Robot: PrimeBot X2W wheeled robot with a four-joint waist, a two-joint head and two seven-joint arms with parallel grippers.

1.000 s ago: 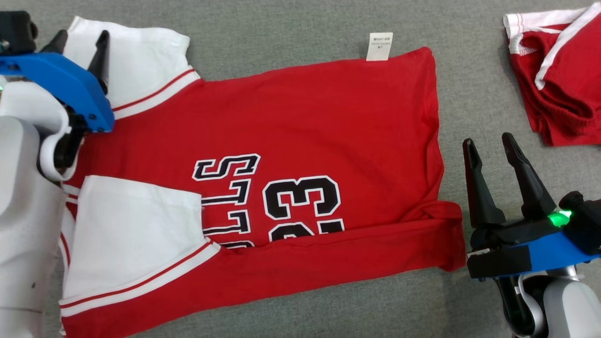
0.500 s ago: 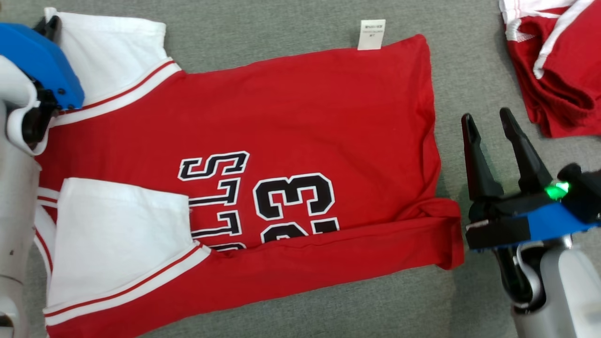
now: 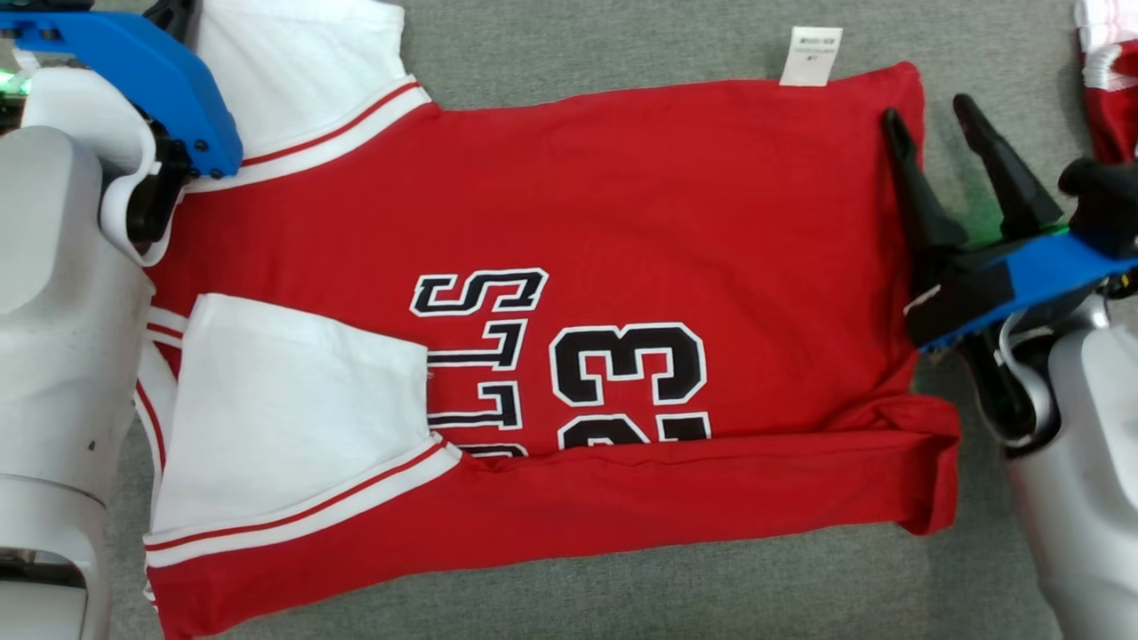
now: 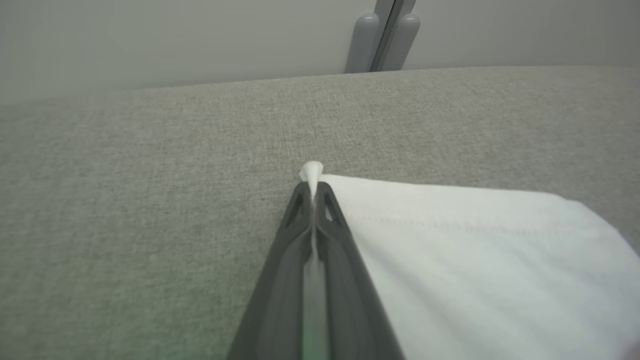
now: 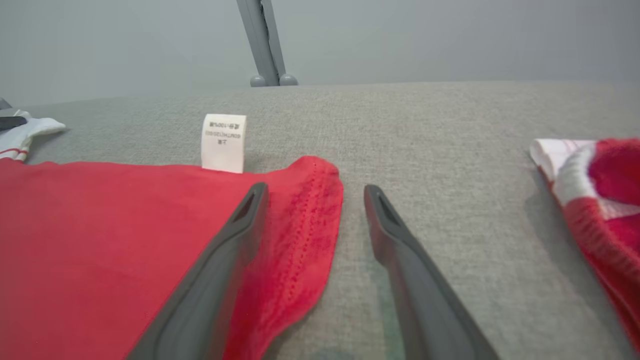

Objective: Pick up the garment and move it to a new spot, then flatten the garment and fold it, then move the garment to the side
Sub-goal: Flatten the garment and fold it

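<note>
Garment (image 3: 622,204): red jersey with white sleeves, spread flat across the middle of the head view on the grey worktop (image 3: 622,36); lower edge folded up over the numerals.
Handling: likely light, thin and limp; too soft to keep its shape, so apt to sag and drag between two grips; not fragile.
Where to hold: probably best at corners and stitched hems, one grip at each end of the upper edge.
Left claw (image 4: 311,192): clamped tight on the corner of the white sleeve (image 4: 450,240), a tuft of cloth poking past the tips; upper left of the head view.
Right claw (image 3: 929,111): spread wide, holding nothing; upper right of the head view, straddling the red hem corner (image 5: 310,200), one finger over cloth, the other over bare worktop, just right of the care label (image 3: 810,55); contact with the cloth impossible to tell.
Nearby: second red-and-white garment (image 3: 1107,80) at the far upper right, apart from the jersey.
</note>
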